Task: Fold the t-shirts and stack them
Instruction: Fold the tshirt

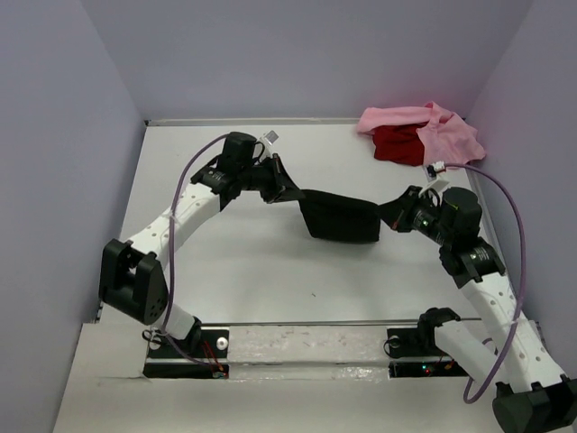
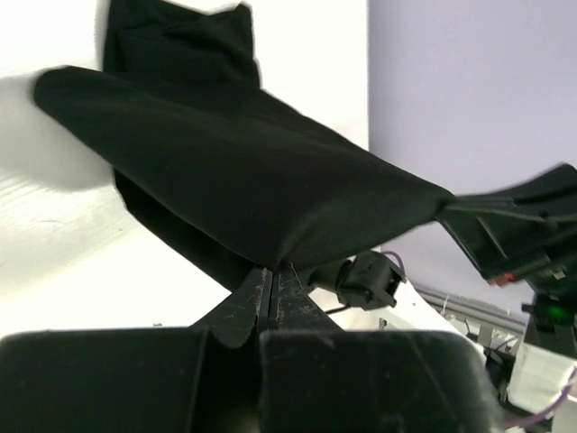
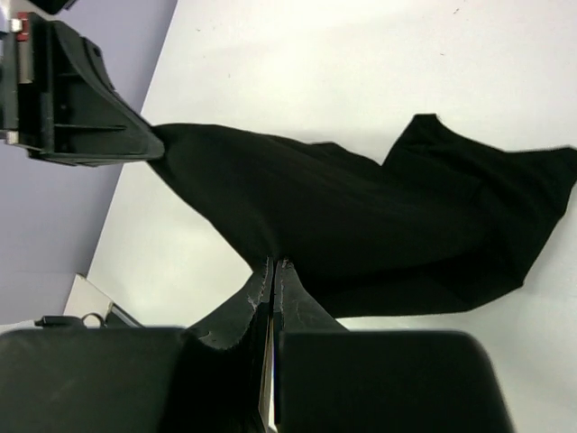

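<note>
Mid-table: a plain black cloth t-shirt (image 1: 338,219) is held stretched between both arms. The left gripper (image 1: 290,193) is clamped tight on its left end, the right gripper (image 1: 390,216) on its right end. Far right corner of the white table (image 1: 252,271): a light pink cloth shirt (image 1: 446,133) is draped over a red cloth shirt (image 1: 397,146).

Left claw (image 1: 291,193) and right claw (image 1: 391,219) point toward each other, both pinched closed.

The black shirt (image 1: 341,219) is matt, soft cloth; the pink shirt (image 1: 451,135) and red shirt (image 1: 395,144), upper right, likewise. The table (image 1: 261,271) is smooth white.
</note>
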Motion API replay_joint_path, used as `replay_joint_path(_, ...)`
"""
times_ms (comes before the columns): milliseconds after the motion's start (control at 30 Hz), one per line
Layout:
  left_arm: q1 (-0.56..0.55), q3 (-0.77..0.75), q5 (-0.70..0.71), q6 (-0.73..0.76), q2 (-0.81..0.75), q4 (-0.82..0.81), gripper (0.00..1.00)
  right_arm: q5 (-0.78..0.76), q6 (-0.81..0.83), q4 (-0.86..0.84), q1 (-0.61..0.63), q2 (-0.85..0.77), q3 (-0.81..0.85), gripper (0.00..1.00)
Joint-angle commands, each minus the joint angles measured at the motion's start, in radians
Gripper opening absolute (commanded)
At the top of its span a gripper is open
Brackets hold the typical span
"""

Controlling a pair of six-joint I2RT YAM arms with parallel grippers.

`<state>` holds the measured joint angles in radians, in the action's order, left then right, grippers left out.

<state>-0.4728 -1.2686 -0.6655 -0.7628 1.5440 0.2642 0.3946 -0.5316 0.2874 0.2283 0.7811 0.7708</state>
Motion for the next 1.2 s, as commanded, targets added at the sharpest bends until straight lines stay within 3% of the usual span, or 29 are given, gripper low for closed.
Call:
replay_joint_path(0, -0.026, 0.035, -0.04, 0.025, -0.114, -0.031, 0.0, -0.031, 0.013, 0.044, -0.009, -0.062, 0.012, 0.0)
replay_joint_path(467, -0.038, 0.063, -0.054, 0.034, -0.108, -0.046, 0.01, -0.007, -0.004, 0.0, -0.009, -0.014, -0.031, 0.0)
replay_joint_path(667, -0.036, -0.006, -0.04, 0.066, -0.018, -0.039, 0.01, 0.015, -0.005, -0.124, -0.009, 0.166, -0.024, 0.0)
replay_joint_path(767, -0.017, -0.15, -0.026, 0.135, 0.111, 0.027, 0.0, 0.006, 0.034, -0.157, -0.009, 0.332, 0.07, 0.0)
replay_joint_path(933, 0.08, -0.527, -0.035, 0.223, 0.385, 0.167, 0.0, 0.004, 0.093, -0.175, -0.009, 0.612, 0.344, 0.0)
replay_joint_path(1100, 0.187, -0.93, -0.103, 0.215, 0.681, 0.268, 0.0, 0.13, 0.072, -0.142, -0.046, 0.924, 0.658, 0.0)
replay_joint_path(1167, 0.223, -0.927, -0.134, 0.168, 0.706, 0.201, 0.0, 0.167, 0.05, -0.113, -0.06, 1.059, 0.763, 0.0)
